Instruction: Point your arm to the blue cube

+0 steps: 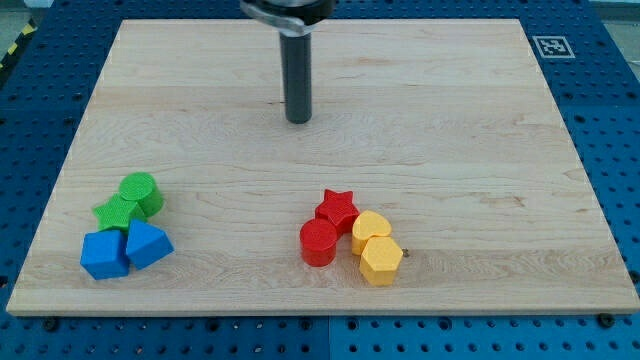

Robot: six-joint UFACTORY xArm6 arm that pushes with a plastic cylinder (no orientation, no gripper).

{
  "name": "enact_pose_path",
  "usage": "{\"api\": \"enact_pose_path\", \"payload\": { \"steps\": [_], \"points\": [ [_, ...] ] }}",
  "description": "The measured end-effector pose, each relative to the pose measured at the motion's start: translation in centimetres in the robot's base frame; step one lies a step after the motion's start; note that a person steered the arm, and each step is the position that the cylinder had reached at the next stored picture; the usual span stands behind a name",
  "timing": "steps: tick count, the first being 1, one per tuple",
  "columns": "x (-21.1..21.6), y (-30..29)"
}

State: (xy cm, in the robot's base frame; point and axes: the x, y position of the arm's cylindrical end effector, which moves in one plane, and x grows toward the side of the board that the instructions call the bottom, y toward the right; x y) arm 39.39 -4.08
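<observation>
The blue cube (103, 255) sits near the view's bottom left on the wooden board (450, 120), touching a second blue block (149, 243) with slanted faces to its right. My tip (298, 120) is in the upper middle of the board, far above and to the right of the blue cube, touching no block.
A green cylinder (142, 193) and a green star (117, 212) sit just above the blue blocks. A red star (338, 209), a red cylinder (319, 242) and two yellow blocks (371, 231) (380, 261) cluster at the bottom centre. A marker tag (549, 46) is at the board's top right corner.
</observation>
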Motion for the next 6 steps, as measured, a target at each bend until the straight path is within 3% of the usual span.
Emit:
{"api": "enact_pose_path", "payload": {
  "steps": [4, 6],
  "points": [
    [8.1, -3.1],
    [17.6, -3.3]
  ]
}}
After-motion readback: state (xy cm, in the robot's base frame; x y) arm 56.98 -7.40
